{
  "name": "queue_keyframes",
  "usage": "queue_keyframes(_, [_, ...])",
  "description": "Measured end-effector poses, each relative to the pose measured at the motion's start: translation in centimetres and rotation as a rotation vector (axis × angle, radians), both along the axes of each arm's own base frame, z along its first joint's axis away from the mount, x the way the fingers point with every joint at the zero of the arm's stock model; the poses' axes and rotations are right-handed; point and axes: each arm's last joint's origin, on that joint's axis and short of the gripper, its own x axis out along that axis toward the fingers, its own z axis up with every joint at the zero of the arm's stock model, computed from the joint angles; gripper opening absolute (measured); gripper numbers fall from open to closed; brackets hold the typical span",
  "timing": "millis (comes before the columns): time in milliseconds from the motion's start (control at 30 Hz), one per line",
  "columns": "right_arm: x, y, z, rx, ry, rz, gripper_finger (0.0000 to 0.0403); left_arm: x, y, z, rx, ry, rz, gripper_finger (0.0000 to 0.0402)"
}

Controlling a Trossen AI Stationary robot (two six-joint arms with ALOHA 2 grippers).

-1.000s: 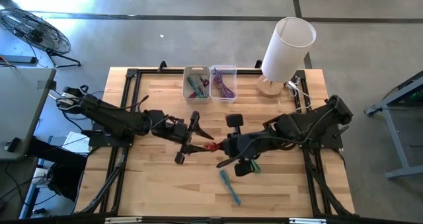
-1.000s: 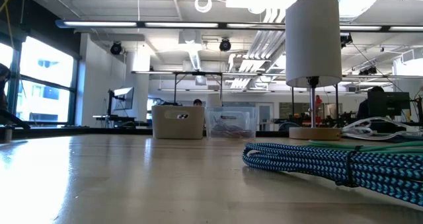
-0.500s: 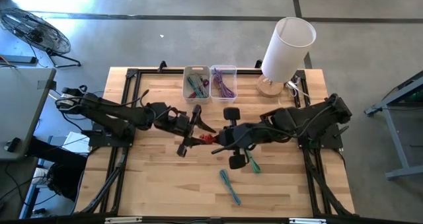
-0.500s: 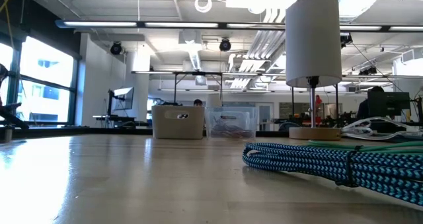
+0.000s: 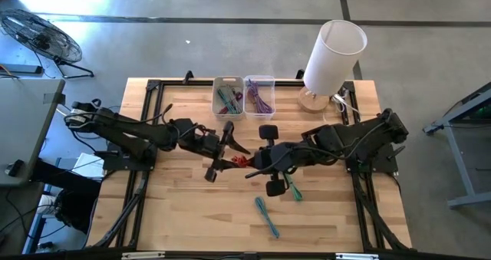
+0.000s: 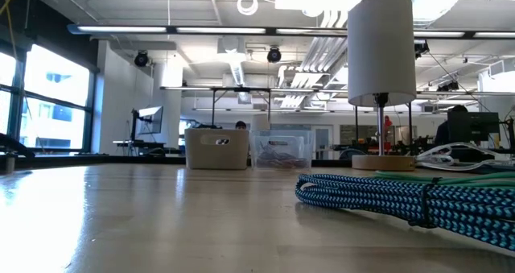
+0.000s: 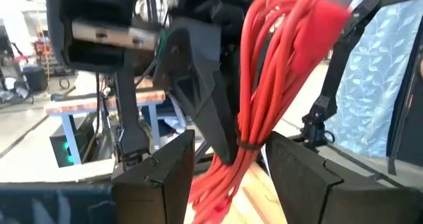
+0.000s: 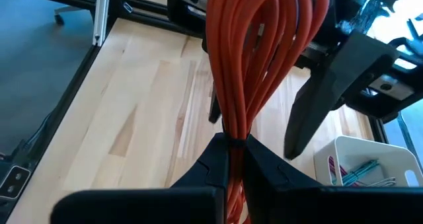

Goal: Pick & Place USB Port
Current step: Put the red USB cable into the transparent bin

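Over the middle of the tabletop (image 5: pixel 176 214), the right pincer (image 8: pixel 232 159) was clamped tight on a bundled red cable (image 8: pixel 254 59), holding it up off the wood between the two arms. The left pincer (image 7: pixel 228 161) stood wide, one finger on either side of that same bundle and not gripping it. Toward the far edge sat a white bin (image 5: pixel 228 97) and a clear bin (image 5: pixel 259 96) beside a white lamp (image 5: pixel 333 54), and a blue-green cable (image 5: pixel 268 217) lay near the front edge.
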Motion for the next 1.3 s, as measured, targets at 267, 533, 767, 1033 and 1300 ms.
queue_keyframes(267, [-0.02, -0.02, -0.03, -0.001, 0.004, 0.0, 0.0012, -0.21, -0.05, 0.86, -0.022, -0.086, -0.032, 0.0182])
queue_keyframes(533, [-0.08, 0.02, -0.1, 0.003, 0.014, 0.008, 0.0012, -0.23, -0.1, 0.89, -0.019, -0.089, -0.051, 0.0182])
queue_keyframes(767, [-0.09, 0.05, -0.11, 0.01, 0.017, 0.018, 0.0012, -0.34, -0.24, 1.09, -0.012, -0.113, -0.104, 0.0182])
queue_keyframes(1033, [-0.02, -0.17, -0.12, 0.009, 0.019, 0.014, 0.0012, -0.33, -0.22, 1.06, -0.014, -0.11, -0.098, 0.0181])
queue_keyframes(1300, [0.02, -0.32, -0.13, 0.008, 0.021, 0.014, 0.0012, -0.29, -0.15, 1.06, -0.02, -0.108, -0.07, 0.0168])
